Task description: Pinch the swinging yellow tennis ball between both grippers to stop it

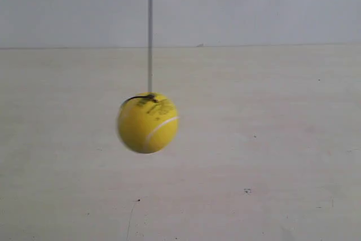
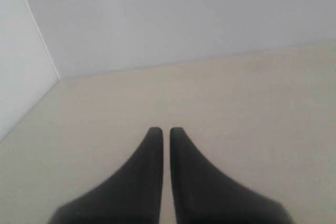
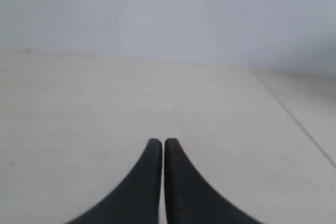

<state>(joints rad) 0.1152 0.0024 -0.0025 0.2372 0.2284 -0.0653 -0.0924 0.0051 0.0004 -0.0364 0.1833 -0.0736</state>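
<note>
- Yellow tennis ball [image 1: 148, 123]: left of centre in the exterior frame, hanging on its string [image 1: 150, 32], edges blurred; no arm in sight there.
- Left gripper [image 2: 166, 129]: lower centre of its wrist frame, a sliver apart, empty, pointing across the table [image 2: 252, 103].
- Right gripper [image 3: 161, 141]: practically closed, empty.
- Approach seemingly unstarted; next, both must converge from opposite sides.

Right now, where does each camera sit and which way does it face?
Exterior view: off the arms, facing the smooth bright yellow tennis ball hanging on its thin string before a pale wall; no robot part shows.
Left wrist view: on the left arm, looking along the shut matte black left gripper over the beige surface to a wall corner.
Right wrist view: likewise, along the shut matte black right gripper.
Shared: both wrist views show surface and wall, no ball.
</note>
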